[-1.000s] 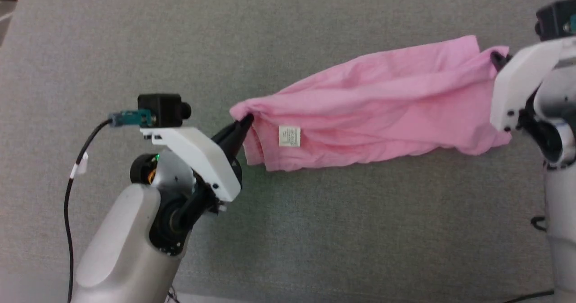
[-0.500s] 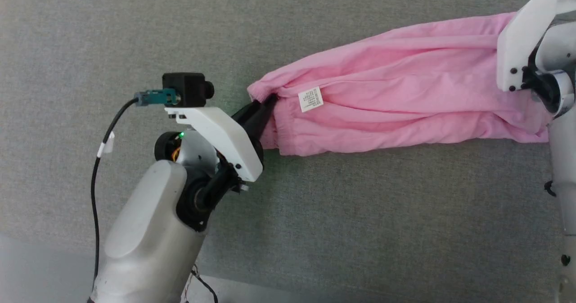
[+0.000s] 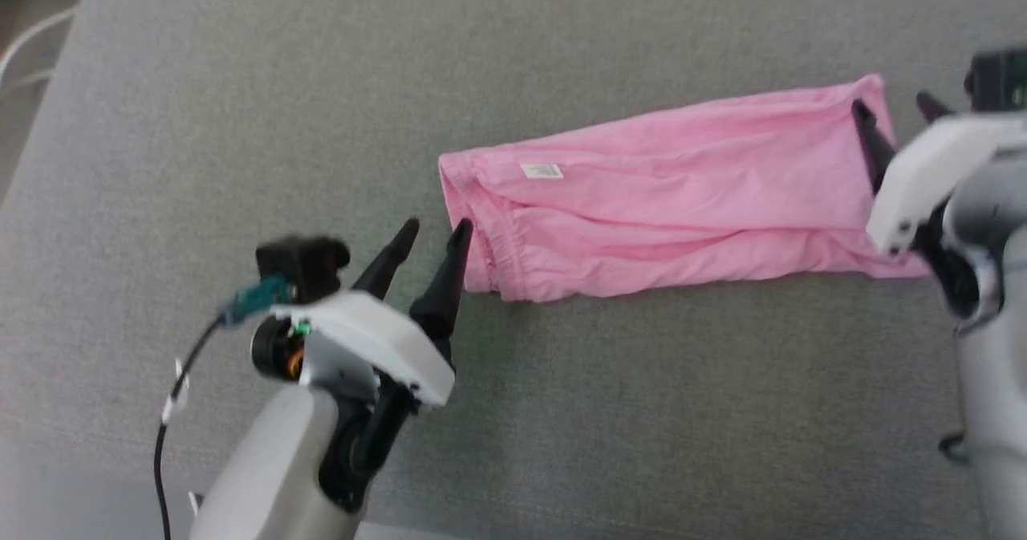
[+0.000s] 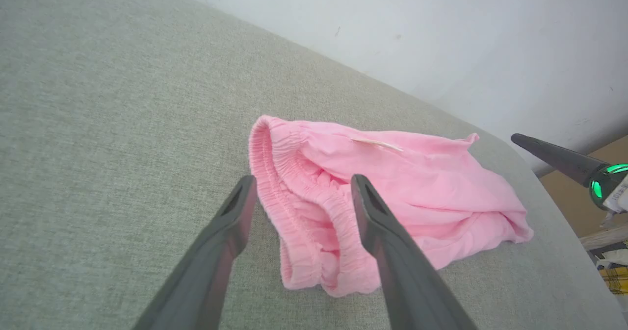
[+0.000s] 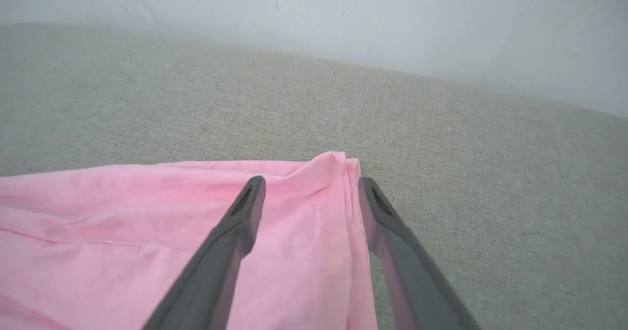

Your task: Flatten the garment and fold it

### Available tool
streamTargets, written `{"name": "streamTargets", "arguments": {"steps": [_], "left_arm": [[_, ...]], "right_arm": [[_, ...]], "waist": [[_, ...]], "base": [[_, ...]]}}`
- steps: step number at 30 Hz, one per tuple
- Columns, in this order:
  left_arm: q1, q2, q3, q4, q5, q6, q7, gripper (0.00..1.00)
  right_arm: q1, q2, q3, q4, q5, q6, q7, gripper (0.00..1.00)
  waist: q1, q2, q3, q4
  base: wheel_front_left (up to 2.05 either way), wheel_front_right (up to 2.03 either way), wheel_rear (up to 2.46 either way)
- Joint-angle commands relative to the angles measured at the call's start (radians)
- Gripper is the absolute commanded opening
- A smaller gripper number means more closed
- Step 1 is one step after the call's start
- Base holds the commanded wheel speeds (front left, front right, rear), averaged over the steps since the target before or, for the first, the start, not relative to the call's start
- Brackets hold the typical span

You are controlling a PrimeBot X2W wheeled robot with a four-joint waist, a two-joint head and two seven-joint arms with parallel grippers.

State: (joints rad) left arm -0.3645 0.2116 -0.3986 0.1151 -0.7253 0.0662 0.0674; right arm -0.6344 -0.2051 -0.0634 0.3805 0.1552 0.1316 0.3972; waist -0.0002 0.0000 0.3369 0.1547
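My left gripper (image 3: 437, 225) stands spread wide and empty at the waistband end of the pink garment (image 3: 666, 195), which lies stretched along the grey surface (image 3: 241, 123), while my right gripper (image 3: 891, 103) gapes, holding nothing, over its other end.

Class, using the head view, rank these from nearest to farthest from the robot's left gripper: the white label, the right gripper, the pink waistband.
1. The waistband: right beside the left gripper, at the left end of the garment.
2. The label: a little further along the cloth, near its top edge.
3. The right gripper: at the garment's far right end.
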Motion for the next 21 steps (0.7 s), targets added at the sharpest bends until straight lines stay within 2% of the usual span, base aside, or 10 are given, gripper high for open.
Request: {"name": "streamTargets", "arguments": {"steps": [1, 7, 11, 17, 21], "left_arm": [[0.038, 0.005, -0.004, -0.017, 0.029, 0.013, -0.040, 1.00], [0.103, -0.023, -0.028, -0.005, 0.109, 0.059, -0.171, 1.00], [0.105, -0.040, -0.045, 0.045, 0.153, 0.088, -0.220, 1.00], [0.085, -0.073, -0.056, 0.193, 0.194, 0.137, -0.264, 1.00], [0.065, -0.087, -0.048, 0.281, 0.200, 0.160, -0.280, 1.00]], "right_arm": [[0.065, 0.013, -0.002, -0.053, 0.019, -0.001, -0.052, 1.00], [0.281, 0.072, -0.044, -0.242, 0.031, -0.001, -0.232, 1.00], [0.367, 0.112, -0.064, -0.301, 0.023, -0.001, -0.301, 1.00], [0.473, 0.152, -0.072, -0.351, 0.016, -0.001, -0.404, 1.00], [0.506, 0.154, -0.054, -0.338, 0.067, -0.001, -0.438, 1.00]], "waist": [[0.0002, 0.0000, -0.088, -0.030], [0.0002, 0.0000, -0.136, -0.056], [0.0002, 0.0000, -0.144, -0.073], [0.0002, 0.0000, -0.155, -0.117], [0.0002, 0.0000, -0.159, -0.144]], "base": [[0.00, 0.00, 0.00], [0.00, 0.00, 0.00], [0.00, 0.00, 0.00], [0.00, 0.00, 0.00], [0.00, 0.00, 0.00]]}}
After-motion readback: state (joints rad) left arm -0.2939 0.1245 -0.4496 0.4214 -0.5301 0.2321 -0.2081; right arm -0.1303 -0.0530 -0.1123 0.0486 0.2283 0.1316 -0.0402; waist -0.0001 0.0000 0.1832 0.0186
